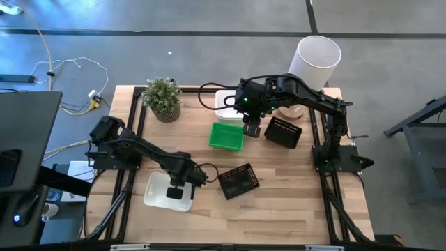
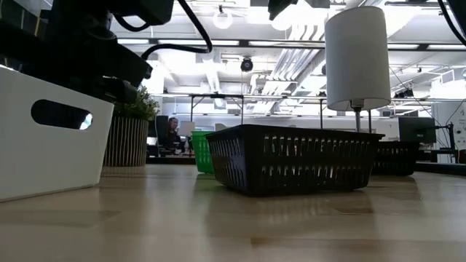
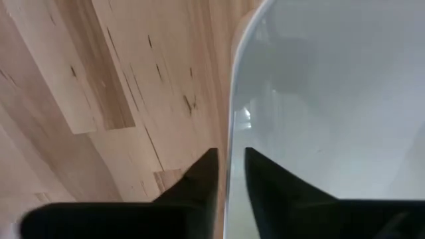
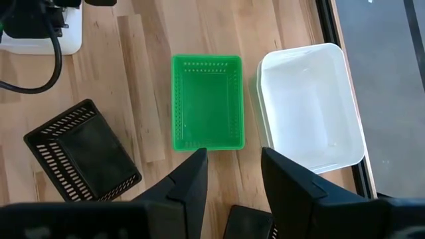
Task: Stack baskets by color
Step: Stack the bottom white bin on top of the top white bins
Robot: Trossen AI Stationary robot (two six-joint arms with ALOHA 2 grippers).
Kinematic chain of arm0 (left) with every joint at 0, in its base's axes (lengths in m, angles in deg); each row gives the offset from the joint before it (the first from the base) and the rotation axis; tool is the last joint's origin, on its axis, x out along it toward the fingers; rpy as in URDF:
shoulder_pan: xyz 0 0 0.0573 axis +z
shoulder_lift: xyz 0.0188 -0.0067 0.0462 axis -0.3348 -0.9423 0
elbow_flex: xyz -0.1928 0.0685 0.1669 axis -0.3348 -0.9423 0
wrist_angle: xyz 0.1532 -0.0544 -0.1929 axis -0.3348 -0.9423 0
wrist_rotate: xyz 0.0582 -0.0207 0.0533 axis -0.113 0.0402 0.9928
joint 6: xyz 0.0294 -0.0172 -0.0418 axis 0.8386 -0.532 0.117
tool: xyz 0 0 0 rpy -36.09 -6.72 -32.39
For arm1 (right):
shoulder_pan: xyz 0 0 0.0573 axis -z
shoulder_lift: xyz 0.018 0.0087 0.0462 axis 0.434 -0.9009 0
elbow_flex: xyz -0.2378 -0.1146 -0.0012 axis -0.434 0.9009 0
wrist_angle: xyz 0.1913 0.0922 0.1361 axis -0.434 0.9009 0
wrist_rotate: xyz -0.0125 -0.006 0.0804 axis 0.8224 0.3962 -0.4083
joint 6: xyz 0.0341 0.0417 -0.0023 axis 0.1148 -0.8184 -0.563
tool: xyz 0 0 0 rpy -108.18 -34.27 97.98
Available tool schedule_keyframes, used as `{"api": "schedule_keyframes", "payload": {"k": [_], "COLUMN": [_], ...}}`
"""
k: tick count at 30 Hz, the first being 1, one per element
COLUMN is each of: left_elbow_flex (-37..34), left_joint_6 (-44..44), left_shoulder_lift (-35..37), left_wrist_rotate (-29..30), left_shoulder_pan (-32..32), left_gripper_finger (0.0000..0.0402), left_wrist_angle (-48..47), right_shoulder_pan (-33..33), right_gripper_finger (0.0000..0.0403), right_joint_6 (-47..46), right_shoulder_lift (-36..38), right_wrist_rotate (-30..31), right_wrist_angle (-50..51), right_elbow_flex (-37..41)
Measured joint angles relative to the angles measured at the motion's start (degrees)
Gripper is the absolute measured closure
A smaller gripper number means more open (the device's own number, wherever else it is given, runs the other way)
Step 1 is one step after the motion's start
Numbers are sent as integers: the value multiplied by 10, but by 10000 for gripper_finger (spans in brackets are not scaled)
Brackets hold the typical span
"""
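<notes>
The left gripper [image 1: 177,191] is set at the near-left of the table, over the right-hand rim of a white basket [image 1: 159,192]; in the left wrist view one finger [image 3: 202,179] is seen outside the wall and the other inside, so the rim [image 3: 232,133] is straddled by narrowly parted fingers, though a firm pinch cannot be confirmed. The basket's long axis is laid roughly across the table, and the left arm is plainly the nearer one. Its walls are smooth, glossy white with a slot handle, seen in the low view. A white stack [image 1: 226,104] is placed at the far middle, well apart, so a lift and carry toward it is judged likely. The right gripper [image 4: 232,176] is held spread high above the table by the right-hand edge of the green basket [image 4: 208,101], gripping nothing. Two black baskets [image 1: 238,181] [image 1: 284,132] are left separate.
</notes>
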Motion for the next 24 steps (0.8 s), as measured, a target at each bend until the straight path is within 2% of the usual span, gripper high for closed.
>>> {"api": "schedule_keyframes", "payload": {"k": [4,15,24], "left_elbow_flex": [0,0,0], "left_joint_6": [-2,-38,-107], "left_shoulder_lift": [4,11,35], "left_wrist_rotate": [0,8,82], "left_shoulder_pan": [0,0,-2], "left_gripper_finger": [394,401,401], "left_wrist_angle": [5,3,-3], "right_shoulder_pan": [0,-27,-103], "right_gripper_finger": [275,274,274], "right_joint_6": [-4,-60,-134], "right_shoulder_lift": [0,0,0], "right_wrist_rotate": [-1,-16,23], "right_wrist_angle": [0,0,0], "right_elbow_flex": [0,0,1]}}
